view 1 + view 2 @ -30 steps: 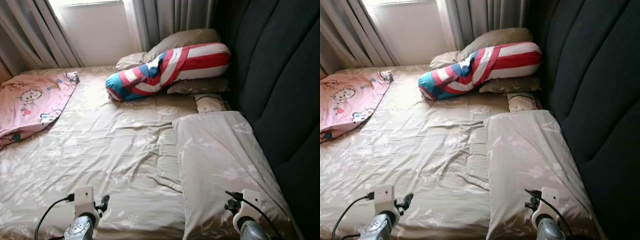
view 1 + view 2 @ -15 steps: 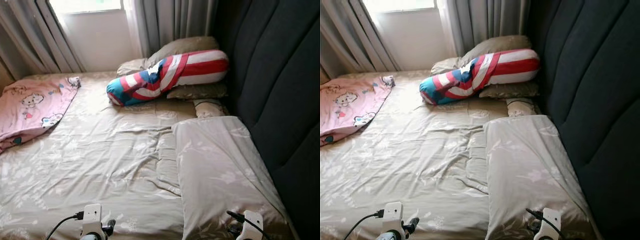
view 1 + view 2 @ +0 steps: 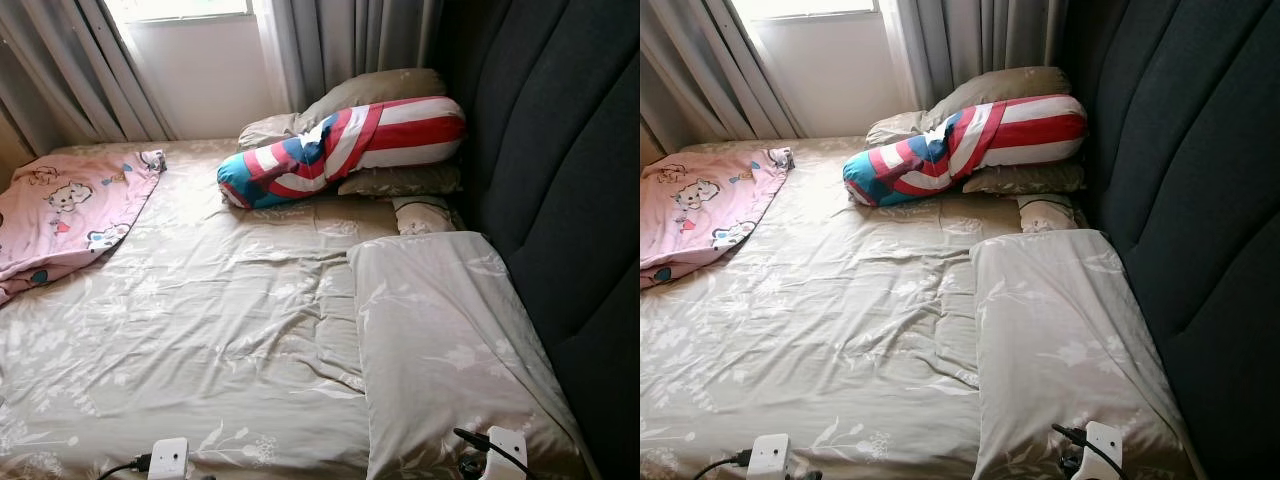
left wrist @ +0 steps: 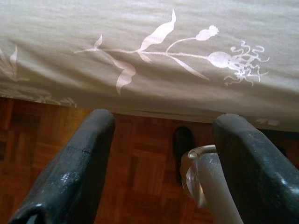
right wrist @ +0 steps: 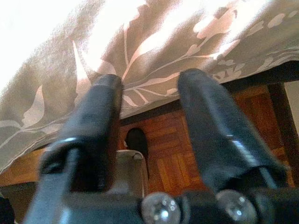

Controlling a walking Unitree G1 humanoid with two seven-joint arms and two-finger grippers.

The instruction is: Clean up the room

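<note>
both hands, left hand (image 4: 161, 154) and right hand (image 5: 149, 116), hung open, empty, at the bed (image 3: 230, 300) edge; striped bolster (image 3: 345, 145) lay near headboard (image 3: 560, 170).

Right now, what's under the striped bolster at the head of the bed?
The striped bolster lies on two beige pillows, one beneath and one behind it. Its blue end rests on the bed sheet. Anything further beneath is covered.
</note>
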